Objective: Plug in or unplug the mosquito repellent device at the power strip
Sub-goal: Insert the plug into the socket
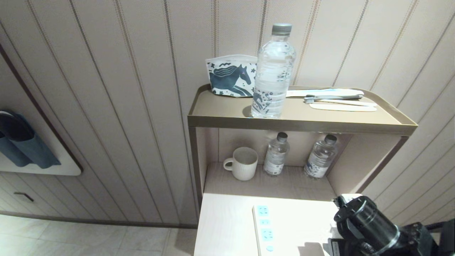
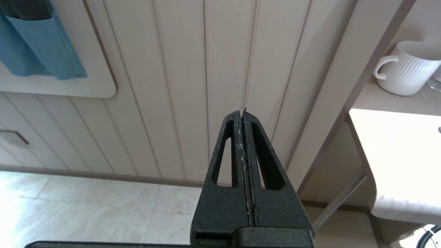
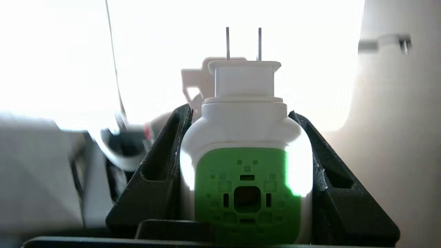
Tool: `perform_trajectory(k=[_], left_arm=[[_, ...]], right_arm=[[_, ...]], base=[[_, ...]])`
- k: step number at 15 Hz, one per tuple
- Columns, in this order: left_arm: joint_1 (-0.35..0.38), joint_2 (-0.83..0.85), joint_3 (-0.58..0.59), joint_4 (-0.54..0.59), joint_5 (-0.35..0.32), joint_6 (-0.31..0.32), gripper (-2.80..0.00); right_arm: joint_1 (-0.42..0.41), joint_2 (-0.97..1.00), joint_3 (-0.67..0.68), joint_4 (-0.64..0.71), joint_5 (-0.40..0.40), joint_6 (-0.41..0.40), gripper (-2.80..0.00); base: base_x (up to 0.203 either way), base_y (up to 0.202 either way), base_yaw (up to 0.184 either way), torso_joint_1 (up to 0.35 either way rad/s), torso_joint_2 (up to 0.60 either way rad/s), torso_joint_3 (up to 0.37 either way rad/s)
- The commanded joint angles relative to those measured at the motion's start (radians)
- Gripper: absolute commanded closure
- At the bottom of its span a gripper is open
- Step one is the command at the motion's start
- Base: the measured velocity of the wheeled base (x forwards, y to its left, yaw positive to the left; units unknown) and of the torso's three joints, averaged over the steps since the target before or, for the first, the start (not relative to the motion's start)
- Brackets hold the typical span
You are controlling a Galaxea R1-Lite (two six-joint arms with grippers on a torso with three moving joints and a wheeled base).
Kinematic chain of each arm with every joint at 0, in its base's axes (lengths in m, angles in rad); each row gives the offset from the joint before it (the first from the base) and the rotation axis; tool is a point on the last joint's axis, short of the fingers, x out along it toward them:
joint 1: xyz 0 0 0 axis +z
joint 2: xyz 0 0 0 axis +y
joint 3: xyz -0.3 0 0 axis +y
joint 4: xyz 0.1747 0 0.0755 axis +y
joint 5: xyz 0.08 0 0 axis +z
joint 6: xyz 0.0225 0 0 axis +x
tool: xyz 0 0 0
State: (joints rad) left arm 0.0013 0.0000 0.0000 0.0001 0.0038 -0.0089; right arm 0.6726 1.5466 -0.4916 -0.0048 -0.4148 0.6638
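Two metal pins [image 3: 243, 43] stick out of the mosquito repellent device [image 3: 245, 148], clamped in the right end effector [image 3: 241, 165]. The power strip [image 1: 265, 227] lies at the worktop's [image 1: 227, 227] front edge. Line the pins up straight with a socket, then push gently. The left end effector [image 2: 242, 119] is pressed together, off beside the worktop.

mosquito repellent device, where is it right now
In the right wrist view, the mosquito repellent device sits clamped in the right gripper, prongs bare, not in the power strip.

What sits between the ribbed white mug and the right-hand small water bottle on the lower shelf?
Head view: another small clear water bottle stands between the ribbed white mug and the right-hand small water bottle.
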Motion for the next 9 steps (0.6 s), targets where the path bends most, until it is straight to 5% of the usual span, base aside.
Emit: perform_trajectory(k=[1,9], left_arm=[[0.0,0.002,0.0,0.0,0.001,0.0,0.0],[0.0,0.002,0.0,0.0,0.001,0.0,0.0]], right_arm=[[0.005,0.038,0.079,-0.252,-0.034,0.004,0.0],[0.108,0.358,0.047,-0.577,-0.065,-0.041,0.0]], base=[[0.0,0.0,0.0,0.0,0.0,0.0],[0.0,0.0,0.0,0.0,0.0,0.0]])
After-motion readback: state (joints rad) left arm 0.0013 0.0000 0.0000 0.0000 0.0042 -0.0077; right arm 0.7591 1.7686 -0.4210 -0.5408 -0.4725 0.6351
